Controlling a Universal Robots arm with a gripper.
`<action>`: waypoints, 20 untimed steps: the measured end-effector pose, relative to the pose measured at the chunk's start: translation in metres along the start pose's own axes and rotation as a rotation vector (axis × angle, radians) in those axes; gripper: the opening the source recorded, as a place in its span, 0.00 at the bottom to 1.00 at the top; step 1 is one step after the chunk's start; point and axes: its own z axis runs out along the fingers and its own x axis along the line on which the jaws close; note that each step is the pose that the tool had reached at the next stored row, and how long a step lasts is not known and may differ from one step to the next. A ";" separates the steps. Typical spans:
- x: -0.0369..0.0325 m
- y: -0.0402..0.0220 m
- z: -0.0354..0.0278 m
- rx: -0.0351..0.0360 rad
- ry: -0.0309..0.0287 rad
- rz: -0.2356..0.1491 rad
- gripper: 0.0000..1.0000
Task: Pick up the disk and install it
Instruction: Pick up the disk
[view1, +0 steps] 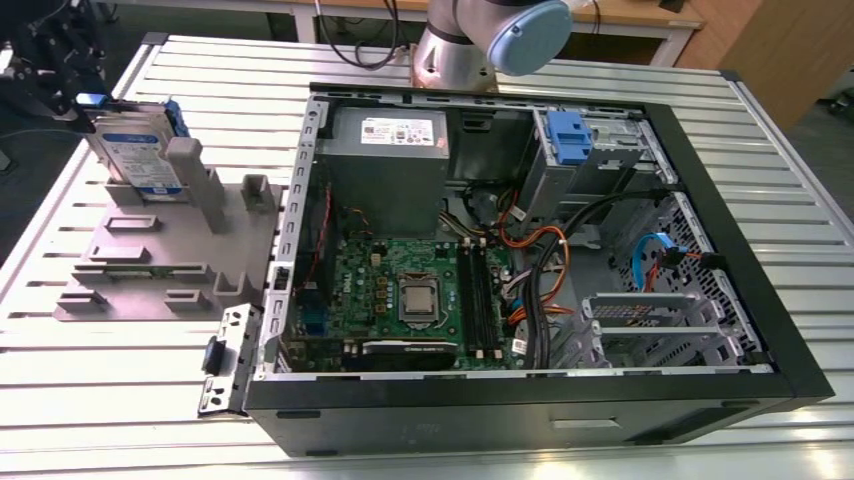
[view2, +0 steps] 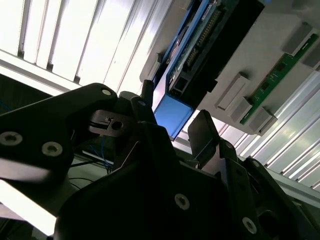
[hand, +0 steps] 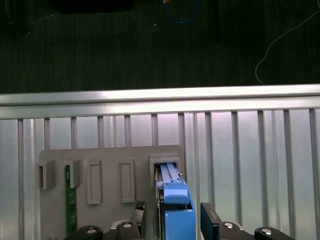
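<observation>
The disk (view1: 136, 150) stands on edge in a slot of the grey holder (view1: 147, 262) at the exterior view's left, its label facing out and its blue rail on top. My gripper (view1: 84, 103) is at the disk's far upper end. In both wrist views the two black fingers straddle the blue rail end of the disk (hand: 177, 217) (view2: 172, 116). The gripper (hand: 174, 209) (view2: 174, 102) is open, with a small gap showing on each side of the disk. One finger (hand: 207, 220) sits close to the rail.
An open computer case (view1: 787, 330) lies on the slatted metal table (view1: 747, 110), with a grey metal box (view1: 387, 150), motherboard and cables inside. A blue latch (view1: 567, 135) stands at the drive bay. A green memory stick (hand: 71, 200) sits in the holder.
</observation>
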 end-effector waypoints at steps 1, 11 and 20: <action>-0.0001 0.0000 0.0009 -0.0001 -0.0001 0.000 0.55; -0.0004 0.0001 0.0090 -0.0003 -0.0025 0.000 0.47; -0.0014 0.0002 0.0129 -0.0001 -0.0027 0.000 0.47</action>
